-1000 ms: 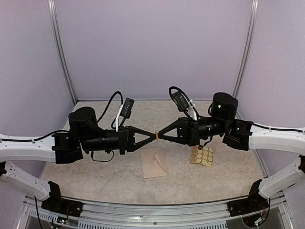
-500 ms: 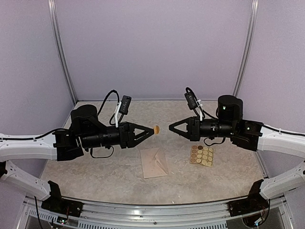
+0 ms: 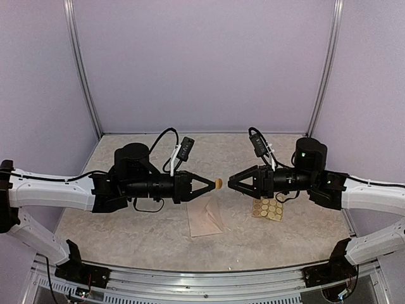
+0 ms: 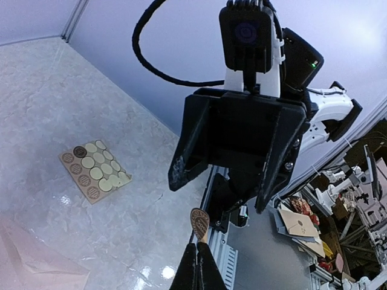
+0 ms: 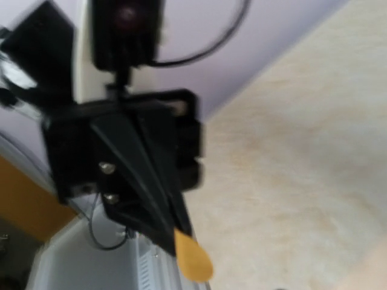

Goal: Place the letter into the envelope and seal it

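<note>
Left pincer pressed together, pinching edge of round tan sticker, held above worktop. Right pincer spread, facing it from right (small gap to sticker). Envelope flat on worktop below, nearer. Sticker sheet right of envelope, apart.

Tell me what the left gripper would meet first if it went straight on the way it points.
Likely the right gripper, its open jaws facing it; the sticker pinched in the left gripper would arrive first. Depth is unclear.
</note>
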Action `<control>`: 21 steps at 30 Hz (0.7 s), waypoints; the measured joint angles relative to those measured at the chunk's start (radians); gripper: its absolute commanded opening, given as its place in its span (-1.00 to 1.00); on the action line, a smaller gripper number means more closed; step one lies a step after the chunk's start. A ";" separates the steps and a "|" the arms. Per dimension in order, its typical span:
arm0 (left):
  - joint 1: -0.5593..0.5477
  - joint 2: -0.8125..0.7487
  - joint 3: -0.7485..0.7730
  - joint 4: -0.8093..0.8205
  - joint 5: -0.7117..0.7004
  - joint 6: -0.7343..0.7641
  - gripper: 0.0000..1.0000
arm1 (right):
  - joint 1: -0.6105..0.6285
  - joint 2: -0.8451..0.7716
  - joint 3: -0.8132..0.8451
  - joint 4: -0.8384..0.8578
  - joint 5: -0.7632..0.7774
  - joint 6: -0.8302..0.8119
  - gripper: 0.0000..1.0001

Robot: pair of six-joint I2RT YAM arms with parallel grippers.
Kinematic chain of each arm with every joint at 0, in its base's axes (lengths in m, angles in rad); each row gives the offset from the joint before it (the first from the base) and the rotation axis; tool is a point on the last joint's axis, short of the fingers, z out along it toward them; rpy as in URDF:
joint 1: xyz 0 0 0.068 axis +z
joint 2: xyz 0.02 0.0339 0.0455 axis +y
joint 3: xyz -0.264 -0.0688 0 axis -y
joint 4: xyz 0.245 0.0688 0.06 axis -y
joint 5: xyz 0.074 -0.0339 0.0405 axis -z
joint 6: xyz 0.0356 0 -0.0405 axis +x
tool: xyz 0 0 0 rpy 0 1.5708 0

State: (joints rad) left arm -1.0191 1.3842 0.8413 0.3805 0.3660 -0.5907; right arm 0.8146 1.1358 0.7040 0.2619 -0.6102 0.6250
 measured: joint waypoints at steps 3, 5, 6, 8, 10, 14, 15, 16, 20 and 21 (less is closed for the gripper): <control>-0.016 -0.006 0.000 0.039 0.025 -0.006 -1.00 | 0.000 0.019 0.001 0.076 -0.072 0.016 0.13; -0.025 -0.014 0.000 0.062 0.039 -0.010 -1.00 | 0.000 0.040 0.002 0.117 -0.112 0.029 -0.03; -0.029 -0.017 0.000 0.072 0.044 -0.011 -1.00 | 0.000 0.049 0.002 0.134 -0.127 0.035 -0.11; -0.034 -0.021 0.000 0.088 0.049 -0.013 -1.00 | 0.000 0.061 0.002 0.164 -0.153 0.050 -0.20; -0.039 -0.023 0.000 0.098 0.051 -0.015 -1.00 | 0.000 0.071 0.002 0.195 -0.179 0.065 -0.33; -0.044 -0.024 -0.001 0.110 0.053 -0.016 -1.00 | 0.003 0.079 0.002 0.249 -0.217 0.094 -0.50; -0.044 -0.024 -0.001 0.110 0.053 -0.016 -1.00 | 0.003 0.080 0.002 0.263 -0.224 0.099 -0.54; -0.044 -0.024 -0.001 0.111 0.053 -0.017 -1.00 | 0.004 0.080 0.002 0.277 -0.230 0.107 -0.56; -0.045 -0.024 -0.001 0.113 0.053 -0.020 -1.00 | 0.007 0.080 0.002 0.317 -0.248 0.127 -0.72; -0.046 -0.025 -0.001 0.113 0.053 -0.022 -1.00 | 0.008 0.080 0.002 0.323 -0.250 0.128 -0.74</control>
State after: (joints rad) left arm -1.0649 1.3594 0.8402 0.4938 0.4187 -0.6125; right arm 0.8227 1.2156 0.7055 0.5854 -0.8604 0.7532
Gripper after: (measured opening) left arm 0.002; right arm 0.157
